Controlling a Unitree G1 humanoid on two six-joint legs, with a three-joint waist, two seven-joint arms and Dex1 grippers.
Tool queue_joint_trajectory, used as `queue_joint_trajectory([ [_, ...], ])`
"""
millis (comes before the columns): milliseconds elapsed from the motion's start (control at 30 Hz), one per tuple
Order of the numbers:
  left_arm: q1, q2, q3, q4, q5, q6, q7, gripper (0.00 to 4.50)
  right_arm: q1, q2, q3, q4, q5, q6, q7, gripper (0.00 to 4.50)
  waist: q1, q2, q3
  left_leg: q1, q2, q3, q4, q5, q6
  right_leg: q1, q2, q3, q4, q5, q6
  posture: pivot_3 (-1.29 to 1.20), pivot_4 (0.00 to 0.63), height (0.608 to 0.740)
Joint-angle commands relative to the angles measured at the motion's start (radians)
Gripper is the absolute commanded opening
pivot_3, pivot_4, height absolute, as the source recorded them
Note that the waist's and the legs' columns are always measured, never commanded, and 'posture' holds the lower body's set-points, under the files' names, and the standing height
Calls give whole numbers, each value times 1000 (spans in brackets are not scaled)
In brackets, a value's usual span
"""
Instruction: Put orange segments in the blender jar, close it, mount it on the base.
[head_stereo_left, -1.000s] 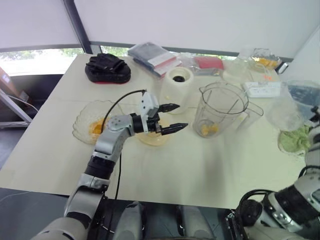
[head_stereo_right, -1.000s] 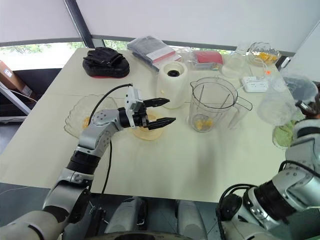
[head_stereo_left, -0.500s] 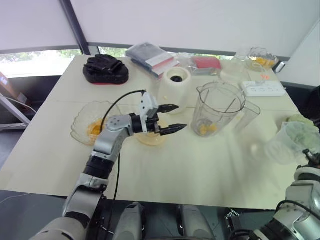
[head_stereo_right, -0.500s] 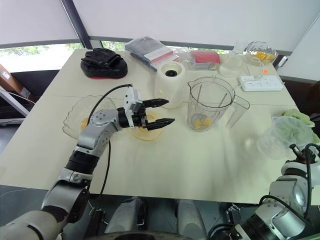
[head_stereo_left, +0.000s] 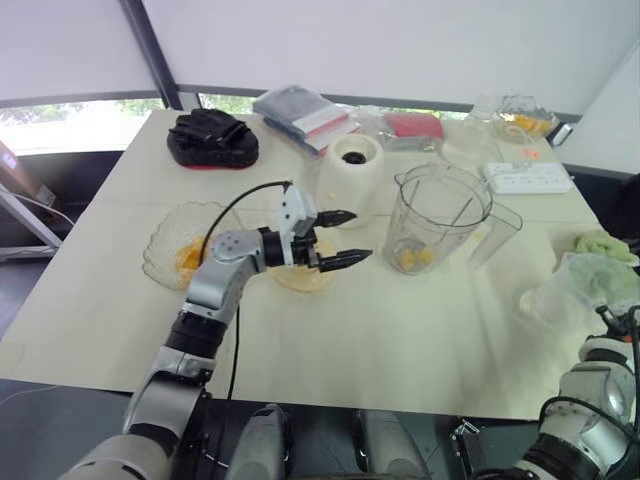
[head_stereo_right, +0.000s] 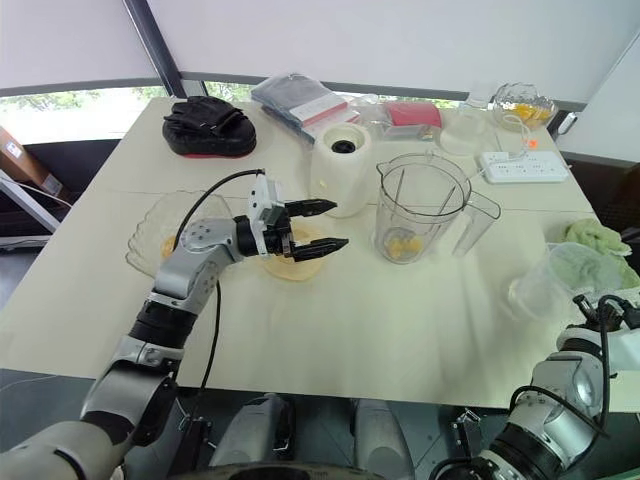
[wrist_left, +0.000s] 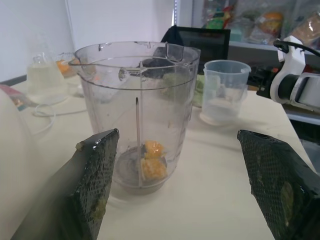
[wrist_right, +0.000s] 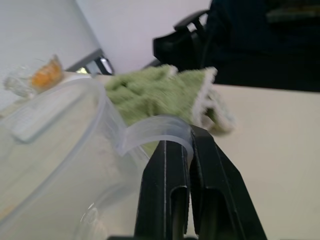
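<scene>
Blender jar (head_stereo_left: 437, 217) upright, handle (head_stereo_left: 497, 229) rightward

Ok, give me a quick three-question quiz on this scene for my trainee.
1. True or false: a lid is on the jar.
2. What does the right pincer grip? A: a spoon. B: a cup by its handle. C: a knife.
3. Fill in: the left pincer is ____ (open or shut).
Key: 1 false; 2 B; 3 open.
</scene>
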Motion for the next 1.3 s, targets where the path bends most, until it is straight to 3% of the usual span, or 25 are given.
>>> queue_joint_trajectory([
  [33,-11,7,1,-51,-4,-4,-1,3944,-2,-35,-1,5,35,-51,-20,28,0,0,0,0,0,0,0,0,0,0,0,0,0,0,0,0,150,740],
  [267,-8,13,1,-59,-4,-1,2,3944,23,-52,35,26,64,-64,-20,28,0,0,0,0,0,0,0,0,0,0,0,0,0,0,0,0,150,740],
  [367,-7,16,0,-60,-4,-2,1,3944,41,-52,52,19,72,-68,-20,928,0,0,0,0,0,0,-1,0,0,0,0,0,0,0,0,0,150,740],
  [467,-6,18,-2,-60,-4,-2,-1,3944,61,-49,69,1,69,-72,-26,2513,-1,0,0,0,0,0,-1,0,0,0,0,0,-1,0,0,0,150,740],
  [1300,-15,-14,-14,-23,0,-25,9,3944,312,55,218,-301,93,-36,-97,2513,1,0,0,1,0,0,-4,0,0,0,0,1,-2,0,0,0,150,740],
])
